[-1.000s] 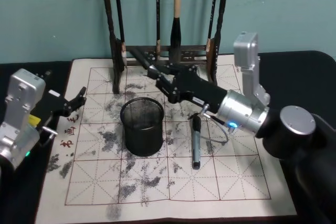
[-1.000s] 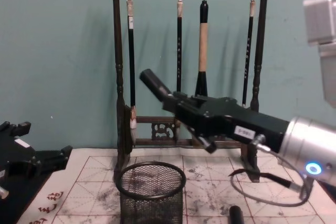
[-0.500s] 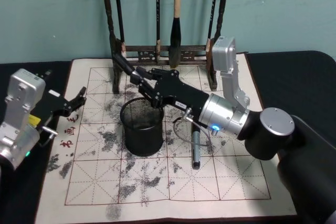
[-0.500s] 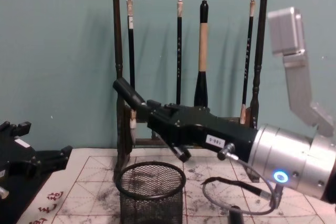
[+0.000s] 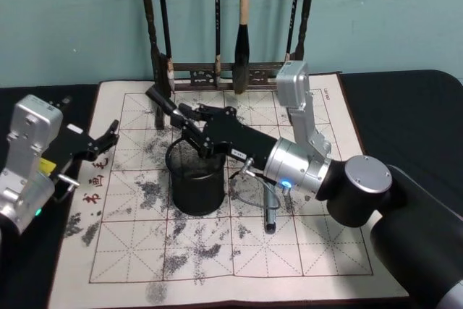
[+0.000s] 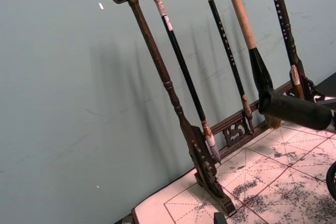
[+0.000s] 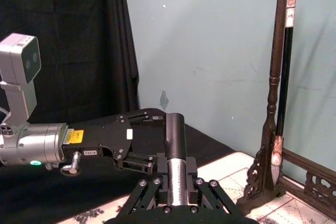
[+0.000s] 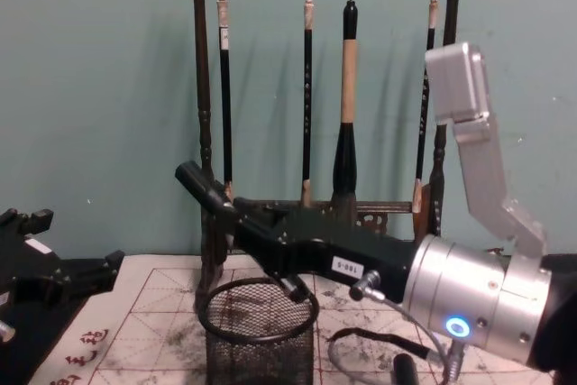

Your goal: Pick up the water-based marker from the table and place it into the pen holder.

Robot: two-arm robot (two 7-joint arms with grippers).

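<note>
Marker, black and tilted, clamped between the closed fingers of my right gripper, which hangs just above the far rim of the black wire-mesh pen holder; the marker's free end points up toward my left, near the wooden brush rack. A second marker lies flat on the ink-stained grid paper, just right of the holder. My left gripper rests at the paper's left edge, well apart, its fingers spread open.
</note>
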